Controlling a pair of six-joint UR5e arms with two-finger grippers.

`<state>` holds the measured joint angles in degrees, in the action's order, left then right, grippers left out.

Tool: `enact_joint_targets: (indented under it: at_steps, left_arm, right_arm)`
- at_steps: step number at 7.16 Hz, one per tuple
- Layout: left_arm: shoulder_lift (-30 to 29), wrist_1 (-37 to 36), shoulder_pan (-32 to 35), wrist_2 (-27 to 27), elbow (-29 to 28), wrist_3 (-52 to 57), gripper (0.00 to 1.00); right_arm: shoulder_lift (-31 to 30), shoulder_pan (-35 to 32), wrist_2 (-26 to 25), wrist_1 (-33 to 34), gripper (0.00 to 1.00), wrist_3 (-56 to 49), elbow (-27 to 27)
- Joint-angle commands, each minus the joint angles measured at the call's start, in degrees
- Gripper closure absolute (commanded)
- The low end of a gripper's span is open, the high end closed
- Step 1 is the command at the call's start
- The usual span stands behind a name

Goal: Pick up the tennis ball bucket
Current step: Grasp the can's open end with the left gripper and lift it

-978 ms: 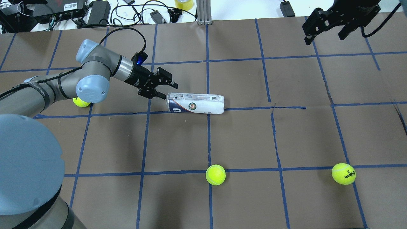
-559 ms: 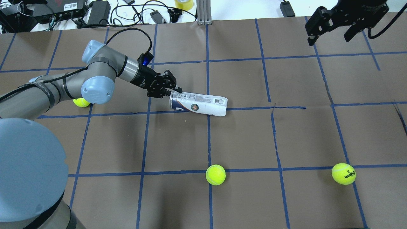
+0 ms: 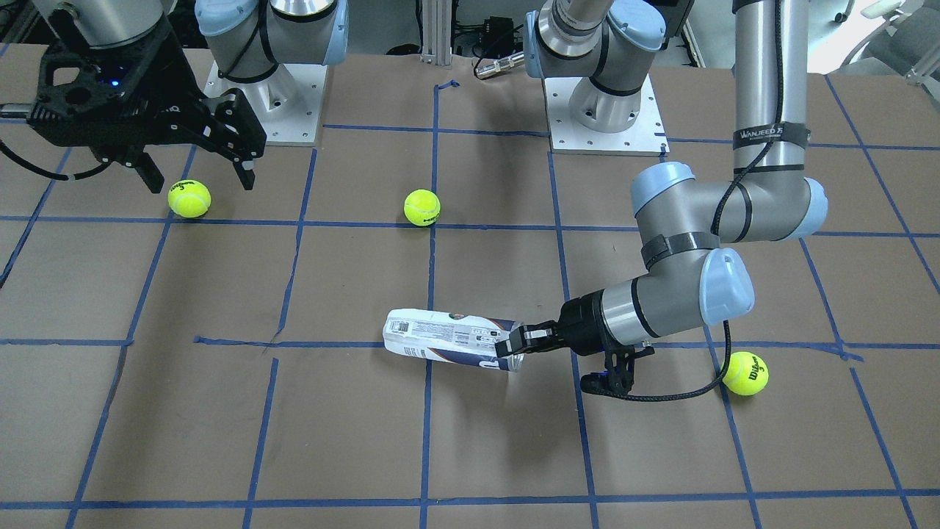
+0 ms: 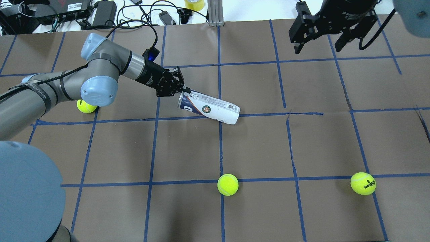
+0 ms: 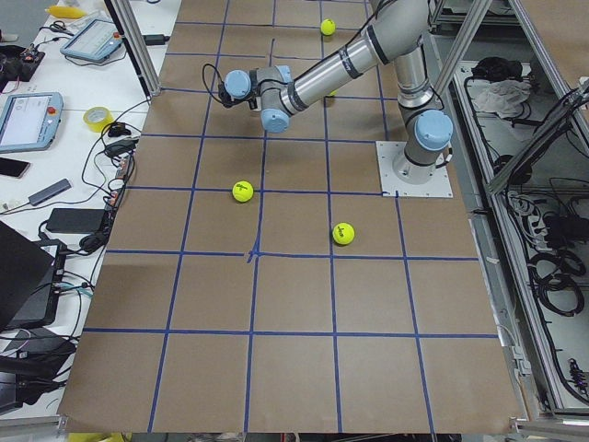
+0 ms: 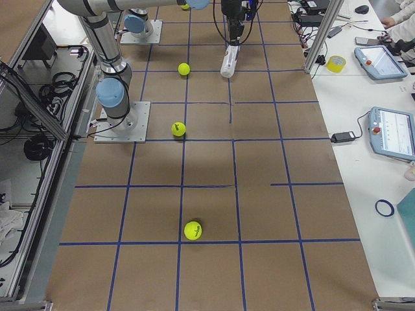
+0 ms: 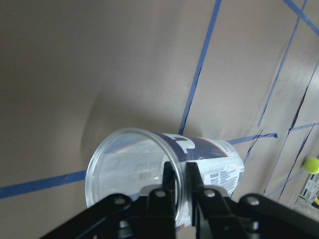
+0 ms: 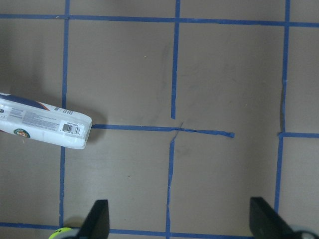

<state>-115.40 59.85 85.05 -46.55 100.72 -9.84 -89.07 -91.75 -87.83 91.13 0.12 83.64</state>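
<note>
The tennis ball bucket [image 4: 211, 109] is a clear can with a navy-and-white label. It lies on its side mid-table, its open end toward my left arm and raised slightly. It also shows in the front view [image 3: 448, 338] and the right wrist view [image 8: 40, 122]. My left gripper [image 4: 183, 90] is shut on the rim of the can's open end. In the left wrist view the fingers [image 7: 172, 179] pinch the clear wall of the can [image 7: 209, 154]. My right gripper [image 4: 317, 47] is open and empty, held high over the far right of the table.
Five tennis balls lie on the brown gridded table: one by my left elbow [image 4: 86, 107], four along the front. Cables and power bricks [image 4: 104, 11] line the far edge.
My left gripper moved forward onto the can's open end and shut on its rim. The can swung and its open end rose. My right gripper shifted left.
</note>
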Motion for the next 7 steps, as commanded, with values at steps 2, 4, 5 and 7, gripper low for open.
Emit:
enact_joint_targets:
  at_steps: [2, 4, 5, 7]
  left_arm:
    - [4.8, -0.2, 1.7, -0.2, -2.9, -10.6, 1.00]
    - [7.5, -0.2, 4.3, -7.8, -8.0, -13.4, 1.00]
    - [7.9, -0.2, 6.9, -18.7, -11.6, -12.8, 1.00]
    - [6.2, 1.2, 13.8, -33.5, -17.0, -12.7, 1.00]
  right_arm:
    - [0.5, -3.3, -0.1, 0.1, 0.00, 3.3, 2.0]
    - [0.3, -3.2, -2.2, 0.3, 0.00, 2.5, 3.0]
    - [0.2, -3.2, -3.4, 0.4, 0.00, 2.6, 2.7]
    - [-0.3, -3.2, -3.7, 0.4, 0.00, 2.7, 2.8]
